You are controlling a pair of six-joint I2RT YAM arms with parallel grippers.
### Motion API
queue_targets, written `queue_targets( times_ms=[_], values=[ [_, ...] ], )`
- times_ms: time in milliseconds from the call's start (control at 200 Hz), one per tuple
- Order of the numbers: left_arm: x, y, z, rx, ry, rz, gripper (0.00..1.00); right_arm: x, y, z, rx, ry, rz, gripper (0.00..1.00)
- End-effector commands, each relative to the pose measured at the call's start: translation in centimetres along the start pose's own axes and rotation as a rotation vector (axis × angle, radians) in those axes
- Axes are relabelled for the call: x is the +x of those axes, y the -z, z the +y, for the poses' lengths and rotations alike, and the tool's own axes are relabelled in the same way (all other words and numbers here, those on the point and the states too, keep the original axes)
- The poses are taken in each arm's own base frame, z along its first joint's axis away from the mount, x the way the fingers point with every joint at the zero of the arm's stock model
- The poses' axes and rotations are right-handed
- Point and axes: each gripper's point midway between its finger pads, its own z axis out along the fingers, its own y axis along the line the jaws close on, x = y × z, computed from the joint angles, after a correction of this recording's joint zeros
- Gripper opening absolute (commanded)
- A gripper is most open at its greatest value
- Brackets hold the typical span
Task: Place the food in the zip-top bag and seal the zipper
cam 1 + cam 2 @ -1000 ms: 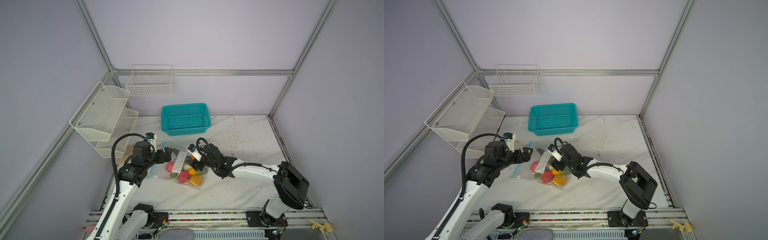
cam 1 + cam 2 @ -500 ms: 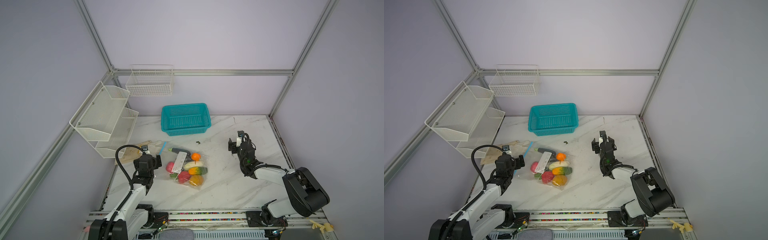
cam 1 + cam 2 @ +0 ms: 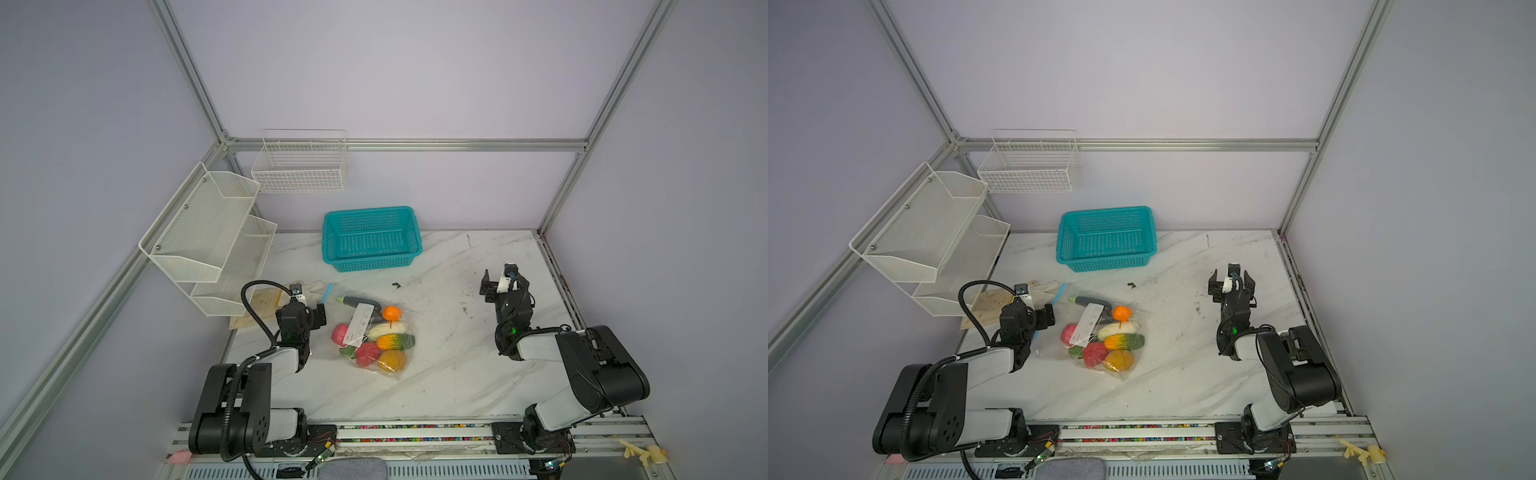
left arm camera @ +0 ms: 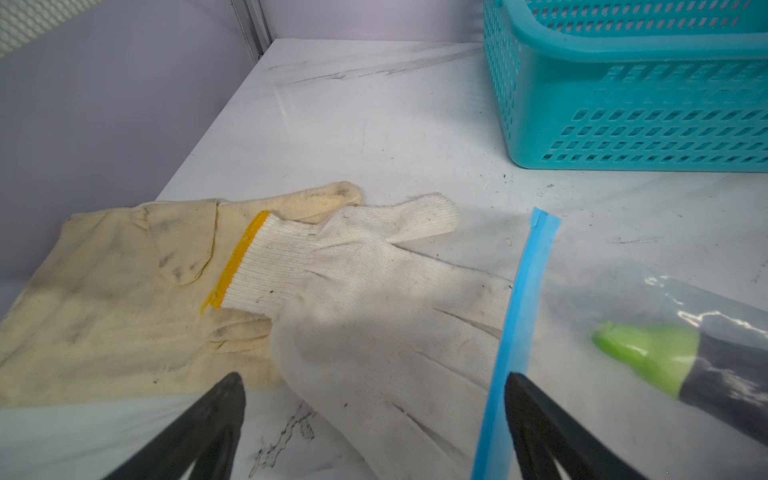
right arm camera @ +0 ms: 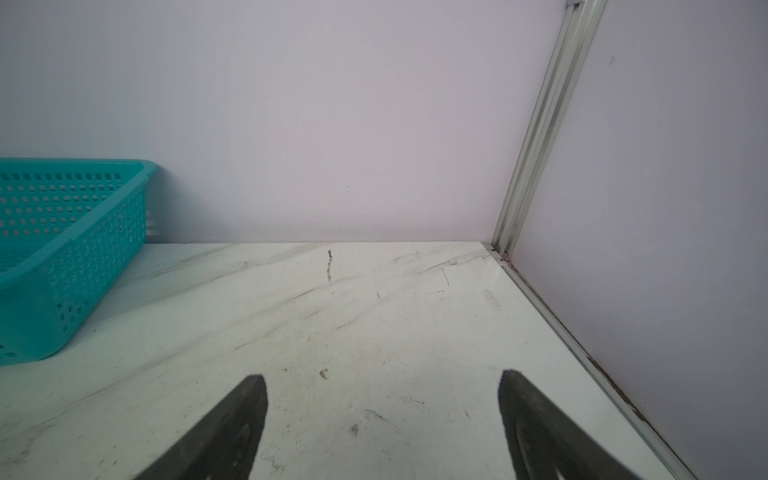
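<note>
The right gripper (image 5: 382, 380) is pointing across the marble table (image 5: 374, 316), its two dark fingers (image 5: 232, 419) standing wide apart with only bare, scuffed stone showing between them. A teal basket (image 5: 70, 232) is sitting on the table by the back wall (image 5: 311, 124), only partly showing. A metal post (image 5: 536, 137) is running up the far corner, well apart from the basket.

the food (image 3: 376, 336) lies in the zip-top bag (image 3: 338, 316) at mid-table (image 3: 449, 365), the basket (image 3: 372, 262) behind it, a glove (image 4: 374, 291) touching its zipper (image 4: 515, 311) leftward, the left gripper (image 4: 374, 380) beside them, the right gripper (image 5: 382, 376) well apart rightward.
</note>
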Motion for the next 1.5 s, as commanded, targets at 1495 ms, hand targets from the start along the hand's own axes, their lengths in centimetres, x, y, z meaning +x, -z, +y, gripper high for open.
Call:
queue_targets(
  times_ms=[1495],
  values=[
    [-3.9,-2.1,-0.5,0.073,0.031,-0.241,1.0,4.5,-3.1,-2.0,-0.014,-0.125,0.05,0.97]
  ],
)
